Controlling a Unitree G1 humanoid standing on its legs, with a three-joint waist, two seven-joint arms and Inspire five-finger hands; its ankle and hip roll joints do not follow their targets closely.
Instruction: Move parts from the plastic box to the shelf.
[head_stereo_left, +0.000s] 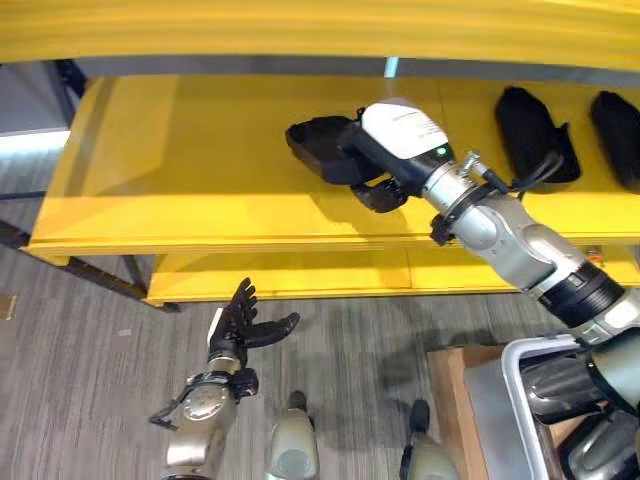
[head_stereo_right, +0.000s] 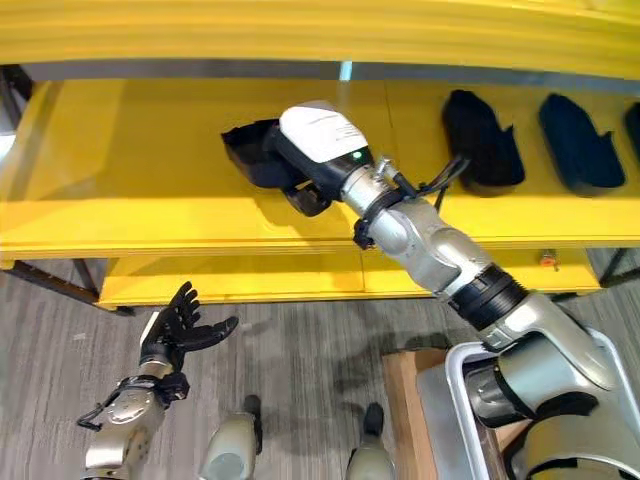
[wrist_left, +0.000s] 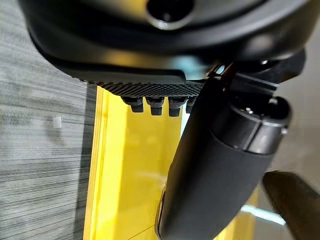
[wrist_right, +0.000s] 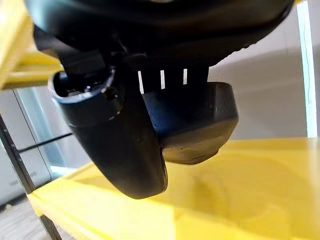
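Observation:
On the yellow shelf (head_stereo_left: 180, 160), my right hand (head_stereo_left: 378, 165) reaches in from the right, shut on a black moulded part (head_stereo_left: 315, 145). The right wrist view has the thumb and fingers (wrist_right: 120, 150) curled round that part (wrist_right: 200, 120), which sits just over the shelf board; I cannot tell whether it touches. Three more black parts (head_stereo_left: 530, 130) (head_stereo_left: 618, 135) lie on the same shelf further right. The white plastic box (head_stereo_left: 520, 385) stands at the lower right with dark parts (head_stereo_left: 560, 390) in it. My left hand (head_stereo_left: 240, 325) hangs low over the floor, open and holding nothing.
A lower yellow shelf board (head_stereo_left: 300, 275) runs under the main one, and a yellow beam (head_stereo_left: 320, 30) crosses overhead. The box rests on a brown cardboard base (head_stereo_left: 450, 400). Grey carpet lies in front. The shelf's left half is bare.

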